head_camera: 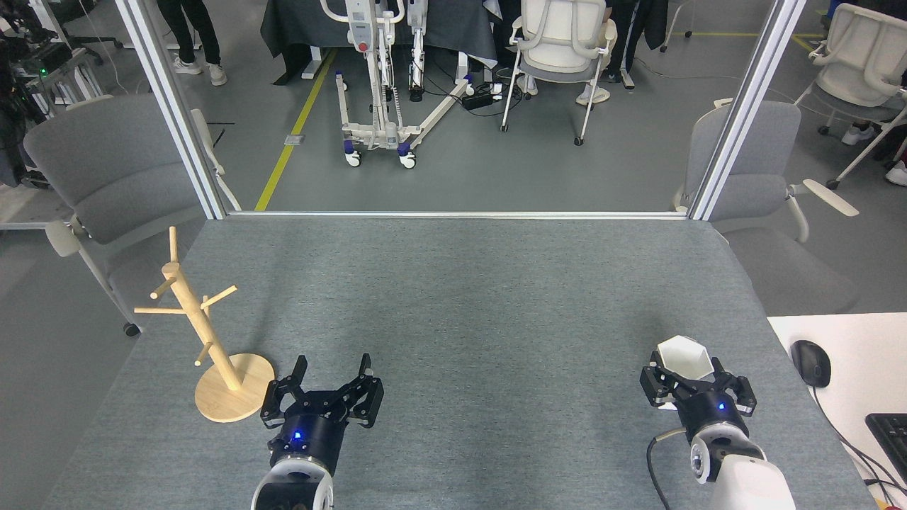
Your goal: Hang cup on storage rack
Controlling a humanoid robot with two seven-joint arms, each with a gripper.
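Observation:
The white faceted cup [684,356] stands upright on the grey table at the near right. My right gripper [686,374] reaches it from the near side, with its dark fingers [718,370] spread on either side of the cup's lower part. Its jaws look open around the cup, and the cup's base and handle are hidden. The wooden storage rack [212,338], a slanted post with thin pegs on a round base, stands at the near left. Just right of that base, my left gripper [333,368] rests open with nothing in it.
The grey felt table [453,297] ends at a metal frame rail at the back. A white desk with a black mouse [810,363] and a keyboard [894,439] adjoins the right edge. Grey chairs stand beyond both sides.

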